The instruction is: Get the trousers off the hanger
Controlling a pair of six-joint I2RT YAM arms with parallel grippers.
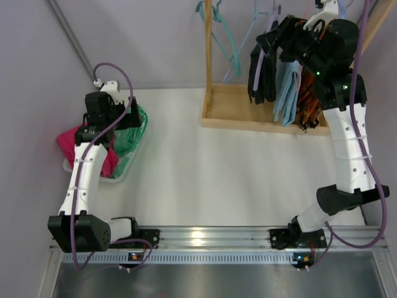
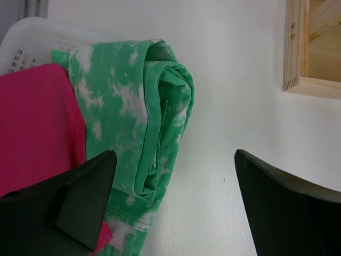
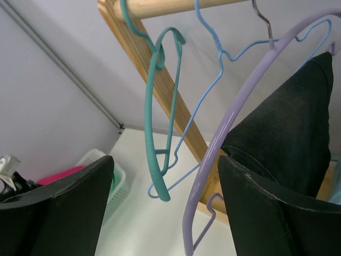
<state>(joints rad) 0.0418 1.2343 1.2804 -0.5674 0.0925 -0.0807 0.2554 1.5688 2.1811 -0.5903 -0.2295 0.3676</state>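
The black trousers (image 3: pixel 298 122) are matt, dense cloth. The lilac hanger (image 3: pixel 242 96) that carries them is smooth, glossy plastic, and the teal hanger (image 3: pixel 150 133) looks the same. The rack (image 3: pixel 160 7) is pale bare wood. The basket (image 2: pixel 26 37) is white perforated plastic.

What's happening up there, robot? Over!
Left gripper open over green garment in basket. Right gripper open by lilac hanger. Black trousers not off it yet. Teal hanger close alongside.

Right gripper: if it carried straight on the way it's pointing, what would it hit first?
Probably the lilac hanger holding the black trousers, which crosses beside one finger of the right gripper. The teal hanger hangs mid-gap, seemingly farther back, though depth is unclear.
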